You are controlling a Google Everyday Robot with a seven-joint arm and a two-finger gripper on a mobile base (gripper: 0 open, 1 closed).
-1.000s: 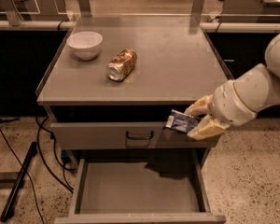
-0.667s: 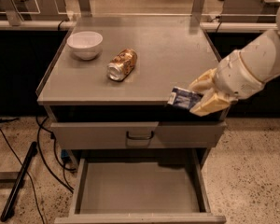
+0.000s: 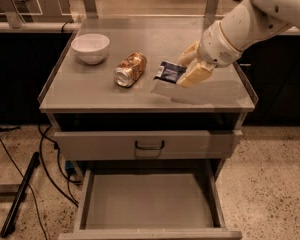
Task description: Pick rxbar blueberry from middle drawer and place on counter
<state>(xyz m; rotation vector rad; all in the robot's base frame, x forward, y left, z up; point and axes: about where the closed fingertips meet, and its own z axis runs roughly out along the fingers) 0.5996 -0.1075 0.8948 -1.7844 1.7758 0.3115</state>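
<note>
While the gripper hangs over the right-centre of the counter, its two pale fingers are pinched on the right end of the rxbar blueberry. The dark blue wrapper sticks out leftward toward the gold-brown can. The bar looks to be held just clear of the surface, judging by the shadow lying below it, so the remaining job is to set it down and let go. The main risk is the can, which lies on its side just left of the bar's free end; a lowering move that drifts left could nudge it and send it rolling toward the white bowl in the upper left. The hold is also only on one end, so the bar may droop or twist as it meets the counter, or cling to a finger on release. The middle drawer stands pulled out and bare at the bottom of the frame, well below the hand, so a slip near the front edge could drop the bar back in. The arm is cut off at the upper right, the drawer's front lip runs off the bottom edge, the gripped end of the bar is hidden by the fingers, and the wrapper's print cannot be read
</note>
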